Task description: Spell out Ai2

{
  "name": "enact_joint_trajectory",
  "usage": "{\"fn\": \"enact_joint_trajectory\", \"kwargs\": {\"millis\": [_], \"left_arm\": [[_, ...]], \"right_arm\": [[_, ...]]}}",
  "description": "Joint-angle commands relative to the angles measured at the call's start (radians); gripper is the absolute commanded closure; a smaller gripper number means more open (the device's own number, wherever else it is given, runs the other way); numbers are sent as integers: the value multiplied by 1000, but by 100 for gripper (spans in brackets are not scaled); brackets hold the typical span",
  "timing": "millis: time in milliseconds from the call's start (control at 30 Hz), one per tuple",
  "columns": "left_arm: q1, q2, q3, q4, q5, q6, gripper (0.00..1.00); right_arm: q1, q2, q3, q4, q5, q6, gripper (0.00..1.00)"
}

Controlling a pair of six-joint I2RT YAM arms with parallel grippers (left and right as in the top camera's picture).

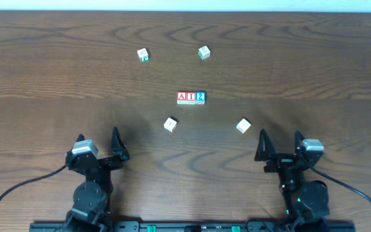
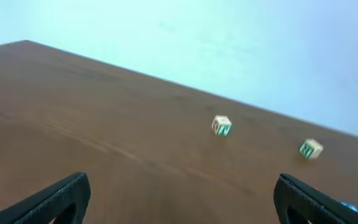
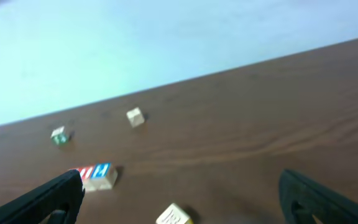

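Brown wood-grain table point(image 1: 44, 77) is showing a smooth, dull top w/ darker streaks running side to side. At its centre a row of three blocks point(image 1: 190, 98) is sitting: small pale wooden cubes w/ printed top faces, touching side by side. From robot's left to right: A block point(image 1: 182, 98) and I block point(image 1: 191, 98), both w/ red print, then 2 block point(image 1: 200, 97) w/ blue print. In the right wrist view the row point(image 3: 96, 175) is showing only as blurred red and blue.

Four loose cubes are lying round it, each apart from the row and from the others. Far-left block point(image 1: 143, 55) and far-right block point(image 1: 203, 52) are showing green print; in the left wrist view they are sitting near the table's far edge point(image 2: 222, 125) point(image 2: 311, 149), in front of a pale wall point(image 2: 229, 37). Near-left block point(image 1: 170, 124) and near-right block point(image 1: 243, 125) are looking plain pale; print is too small to read.

Left gripper point(image 1: 97, 135) is sitting near the front edge w/ black fingers spread wide, gripping nothing. Right gripper point(image 1: 280, 135) is sitting likewise, fingers wide apart, nothing between them. Both are well apart from the row.
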Motion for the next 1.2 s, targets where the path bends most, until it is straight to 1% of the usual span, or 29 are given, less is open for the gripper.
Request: {"fn": "enact_joint_trajectory", "kwargs": {"millis": [0, 133, 400, 1167], "left_arm": [[29, -31, -16, -48, -22, -4, 4], [76, -31, -16, -48, -22, -4, 5], [172, -31, -16, -48, -22, -4, 5], [174, -31, -16, -48, -22, -4, 4]], "right_arm": [[-46, -12, -18, -3, 18, 11, 1], [-80, -23, -18, -4, 18, 10, 1], [-96, -37, -19, -3, 18, 11, 1], [-97, -37, -19, -3, 18, 11, 1]]}}
